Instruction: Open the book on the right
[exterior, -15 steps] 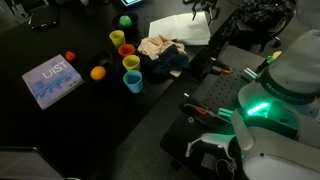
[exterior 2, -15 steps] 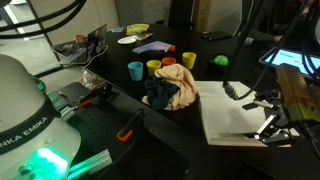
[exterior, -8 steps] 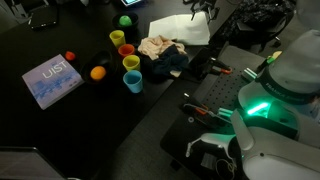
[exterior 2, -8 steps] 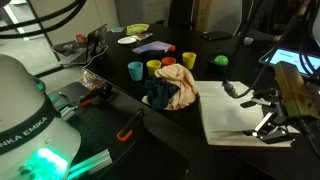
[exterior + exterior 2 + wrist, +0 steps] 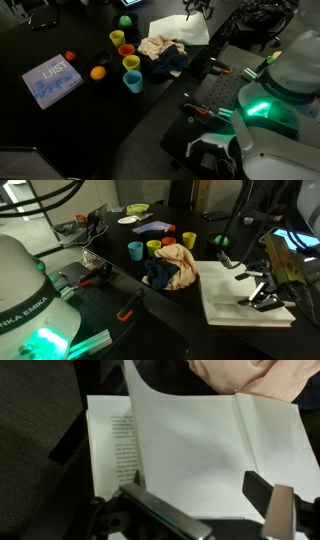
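The small white book lies open at the table's edge in both exterior views (image 5: pixel 178 28) (image 5: pixel 238 308). In the wrist view its white pages (image 5: pixel 200 440) fill much of the frame. One leaf stands curled up at its outer edge, and a strip of printed text (image 5: pixel 120 445) shows on the left page. My gripper (image 5: pixel 262 292) hovers just over the book's outer side, also seen small in an exterior view (image 5: pixel 195 8). In the wrist view my gripper (image 5: pixel 205 505) has its jaws spread wide, with only the page below showing between them.
A heap of peach and dark cloth (image 5: pixel 172 268) (image 5: pixel 160 50) (image 5: pixel 250 375) lies beside the book. Several coloured cups (image 5: pixel 125 60) (image 5: pixel 150 248) stand behind it. A larger blue book (image 5: pixel 52 80), an orange ball (image 5: pixel 97 72) and a green ball (image 5: pixel 125 20) lie farther off.
My gripper has moved up and inward from the book's outer edge, to just over its pages. The book still lies open.
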Available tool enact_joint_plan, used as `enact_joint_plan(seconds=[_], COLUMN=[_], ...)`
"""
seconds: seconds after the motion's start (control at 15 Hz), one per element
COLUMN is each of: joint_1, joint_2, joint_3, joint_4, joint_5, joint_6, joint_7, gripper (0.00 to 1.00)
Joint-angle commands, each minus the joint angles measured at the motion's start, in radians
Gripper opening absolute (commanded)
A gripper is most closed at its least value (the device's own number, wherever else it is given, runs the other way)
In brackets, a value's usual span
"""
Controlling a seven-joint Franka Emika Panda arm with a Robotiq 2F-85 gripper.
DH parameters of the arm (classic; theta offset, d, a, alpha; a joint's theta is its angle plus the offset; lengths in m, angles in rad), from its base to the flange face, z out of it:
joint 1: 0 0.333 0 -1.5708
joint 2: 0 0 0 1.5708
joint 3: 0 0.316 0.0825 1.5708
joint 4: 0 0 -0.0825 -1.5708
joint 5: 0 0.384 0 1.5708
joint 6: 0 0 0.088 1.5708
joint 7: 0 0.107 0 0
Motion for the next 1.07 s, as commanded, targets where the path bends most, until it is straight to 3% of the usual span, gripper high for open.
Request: enact_joint_plan(seconds=[0.0, 0.4, 1.0], joint_1=[0.044, 0.115, 0.202], joint_2=[-0.044, -0.078, -0.159], joint_3=[-0.002, -0.014, -0.001], joint_4=[-0.022, -0.042, -0.166], joint_5=[0.01, -0.008, 0.009], joint_6=[0.043, 0.148, 0.345], joint_7=[0.008, 0.005, -0.015], gripper=[1.0, 1.0, 1.0])
